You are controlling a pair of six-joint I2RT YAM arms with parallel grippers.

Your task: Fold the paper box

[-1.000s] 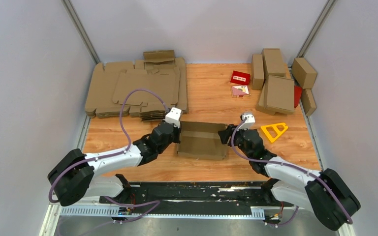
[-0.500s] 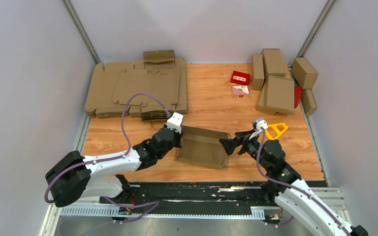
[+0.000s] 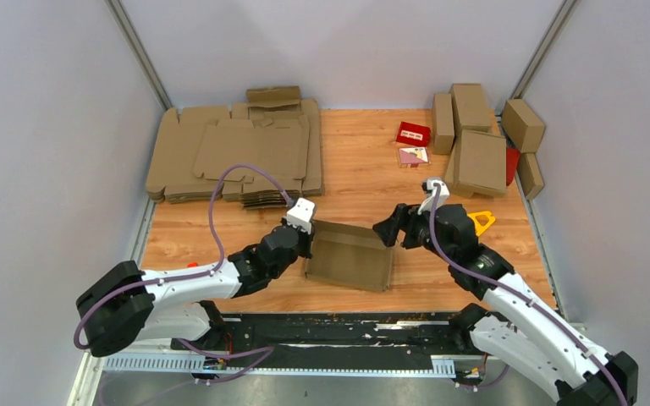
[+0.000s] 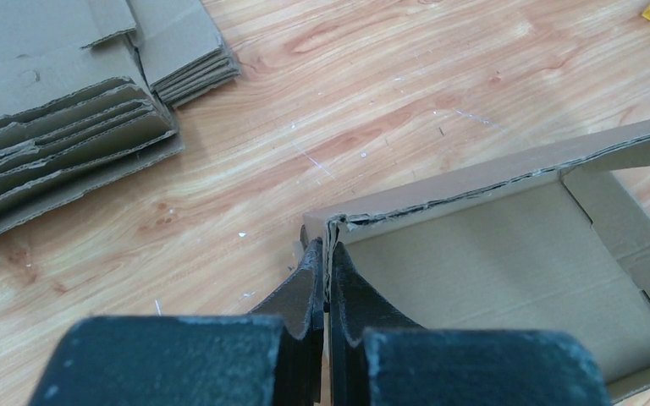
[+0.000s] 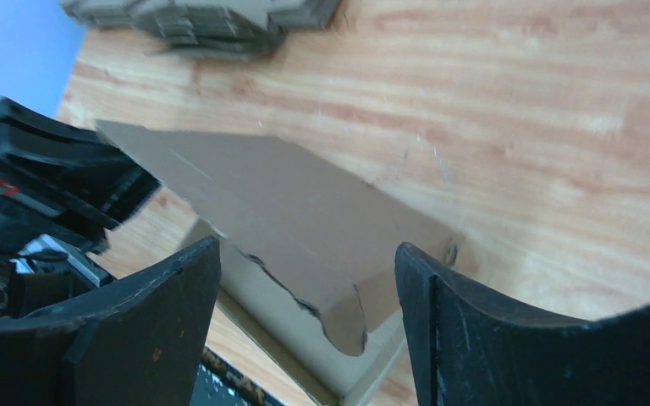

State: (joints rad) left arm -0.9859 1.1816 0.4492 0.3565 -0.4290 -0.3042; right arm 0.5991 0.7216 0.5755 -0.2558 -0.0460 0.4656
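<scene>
Paper box [image 3: 349, 256] sits low in the middle of the overhead frame, with the left gripper [image 3: 307, 243] at its left wall and the right gripper [image 3: 392, 230] by its upper right corner. Left wrist view: fingers [image 4: 305, 292] clamped on the wall's corner. Right wrist view: jaws spread wide either side of a raised flap

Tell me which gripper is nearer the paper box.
Left. The left gripper is shut on the left wall of the paper box, in contact. The right gripper hangs open around its far right corner, with no contact that shows.
</scene>
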